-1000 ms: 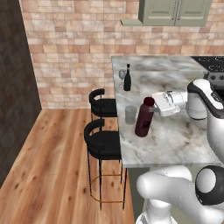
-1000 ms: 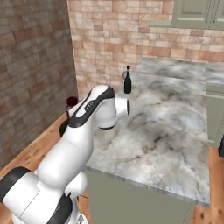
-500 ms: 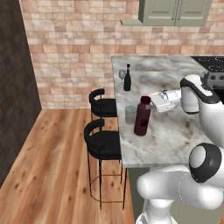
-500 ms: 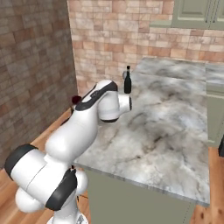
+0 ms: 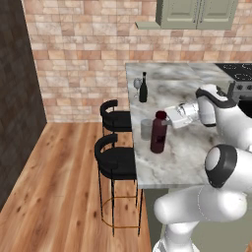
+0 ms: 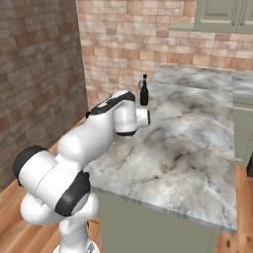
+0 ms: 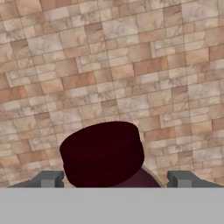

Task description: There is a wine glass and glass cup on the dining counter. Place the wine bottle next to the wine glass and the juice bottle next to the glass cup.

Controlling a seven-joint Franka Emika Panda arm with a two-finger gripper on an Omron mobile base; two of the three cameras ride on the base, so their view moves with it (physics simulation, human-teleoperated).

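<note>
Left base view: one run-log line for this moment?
gripper: open, at juice bottle cap, no grip | juice bottle: upright beside glass cup | wine bottle: beside wine glass | dining counter

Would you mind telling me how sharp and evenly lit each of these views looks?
Left base view: soft, even light, faint shadows under the round black stools. Right base view: the slim dark wine bottle is small and slightly blurred. Hand view: the stout dark red juice bottle looms close, cap edges soft, without glare.

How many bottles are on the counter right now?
2: the wine bottle at the far end beside the wine glass, the juice bottle nearer, beside the cup.
</note>
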